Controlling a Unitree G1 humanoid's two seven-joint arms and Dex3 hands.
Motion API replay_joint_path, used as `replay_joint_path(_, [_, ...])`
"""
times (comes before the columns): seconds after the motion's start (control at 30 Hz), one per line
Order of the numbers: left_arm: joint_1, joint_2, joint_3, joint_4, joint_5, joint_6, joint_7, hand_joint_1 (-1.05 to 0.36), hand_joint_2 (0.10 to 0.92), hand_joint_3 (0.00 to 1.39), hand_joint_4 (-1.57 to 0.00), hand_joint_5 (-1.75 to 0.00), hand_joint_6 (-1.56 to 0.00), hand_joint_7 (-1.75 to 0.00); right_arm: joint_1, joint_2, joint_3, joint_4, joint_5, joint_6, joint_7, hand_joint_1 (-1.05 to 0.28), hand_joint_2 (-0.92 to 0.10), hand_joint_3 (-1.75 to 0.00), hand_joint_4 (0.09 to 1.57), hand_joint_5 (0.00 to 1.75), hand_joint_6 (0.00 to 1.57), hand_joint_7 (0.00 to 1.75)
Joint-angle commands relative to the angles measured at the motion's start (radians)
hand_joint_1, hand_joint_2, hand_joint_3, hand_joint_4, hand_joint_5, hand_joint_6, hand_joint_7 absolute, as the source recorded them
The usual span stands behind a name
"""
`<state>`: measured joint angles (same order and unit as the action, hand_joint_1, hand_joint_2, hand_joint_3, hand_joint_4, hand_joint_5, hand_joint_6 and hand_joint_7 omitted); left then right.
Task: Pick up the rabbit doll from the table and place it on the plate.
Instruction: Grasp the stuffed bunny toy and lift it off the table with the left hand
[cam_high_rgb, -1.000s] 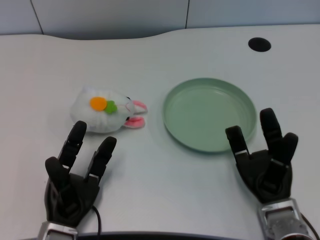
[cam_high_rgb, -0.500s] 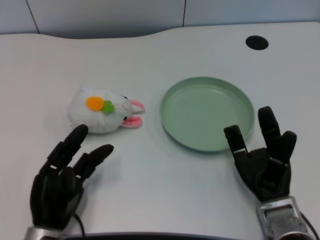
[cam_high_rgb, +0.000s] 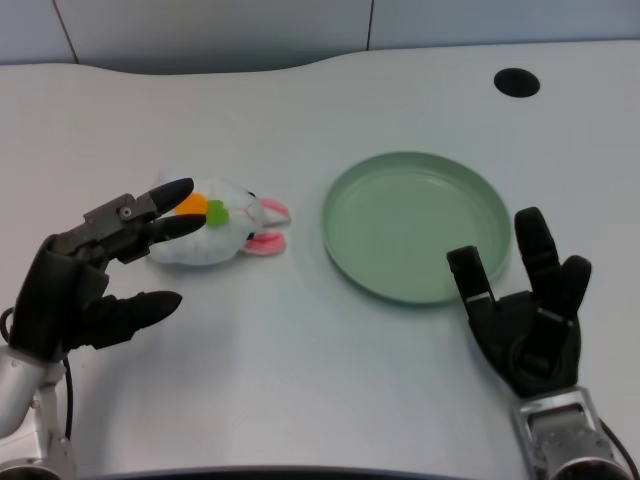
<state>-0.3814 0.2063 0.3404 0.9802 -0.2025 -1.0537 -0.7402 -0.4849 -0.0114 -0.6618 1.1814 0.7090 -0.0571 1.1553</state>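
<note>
The black left robot hand (cam_high_rgb: 85, 280), open and empty, is reaching at nine o'clock of the white plush rabbit doll (cam_high_rgb: 215, 235); it should be wrapping the doll's body before lifting toward the round green plate (cam_high_rgb: 350, 200).

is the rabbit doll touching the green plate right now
Apart. The head view shows bare white table between the rabbit doll and the rim of the green plate.

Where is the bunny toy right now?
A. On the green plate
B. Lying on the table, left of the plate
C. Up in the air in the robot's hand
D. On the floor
B: the bunny toy lies on the white table, off to the left of the empty green plate, with the left hand open beside it and not holding it.
</note>
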Motion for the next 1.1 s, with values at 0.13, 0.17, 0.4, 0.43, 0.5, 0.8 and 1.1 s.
replay_joint_path(0.13, [-0.107,0.176,-0.135,0.079,0.443,-0.086,0.417,-0.79,0.897,0.00,-0.41,-0.01,-0.36,0.00,0.009,-0.006,-0.003,0.027,0.000,0.026,0.016,-0.63,-0.92,-0.33,0.47,1.16,0.97,0.01])
replay_joint_path(0.17, [-0.126,0.205,-0.169,0.075,0.548,-0.079,0.537,-0.83,0.911,0.02,-0.41,0.00,-0.34,0.00,0.007,-0.004,-0.003,0.025,-0.001,0.021,0.008,-0.63,-0.92,-0.31,0.49,1.15,0.98,0.02])
replay_joint_path(0.4, [-0.223,0.309,-0.392,0.100,0.932,0.003,1.074,-0.91,0.921,0.10,-0.36,0.00,-0.29,0.00,0.001,0.000,0.001,0.018,-0.006,0.007,-0.020,-0.65,-0.92,-0.29,0.54,1.17,1.02,0.03])
replay_joint_path(0.43, [-0.232,0.316,-0.418,0.110,0.954,0.007,1.122,-0.92,0.921,0.10,-0.36,0.00,-0.29,0.00,0.001,0.001,0.001,0.018,-0.006,0.007,-0.022,-0.65,-0.92,-0.29,0.54,1.17,1.02,0.04])
replay_joint_path(0.5, [-0.267,0.320,-0.477,0.135,1.000,0.036,1.219,-0.92,0.921,0.10,-0.36,0.00,-0.30,0.00,0.000,0.000,0.002,0.015,-0.007,0.005,-0.027,-0.66,-0.92,-0.28,0.54,1.18,1.03,0.04])
replay_joint_path(0.8, [-0.406,0.281,-0.656,0.274,1.037,0.228,1.281,-1.01,0.883,0.01,-0.22,0.00,-0.28,0.00,-0.001,-0.002,0.001,0.011,-0.002,0.015,-0.015,-0.65,-0.92,-0.30,0.53,1.20,1.03,0.04])
replay_joint_path(1.1, [-0.450,0.215,-0.807,0.362,1.072,0.485,1.187,-1.03,0.866,0.01,-0.17,0.00,-0.20,-0.01,0.014,0.003,-0.004,0.001,0.002,0.005,0.000,-0.64,-0.92,-0.29,0.57,1.10,1.02,0.02])
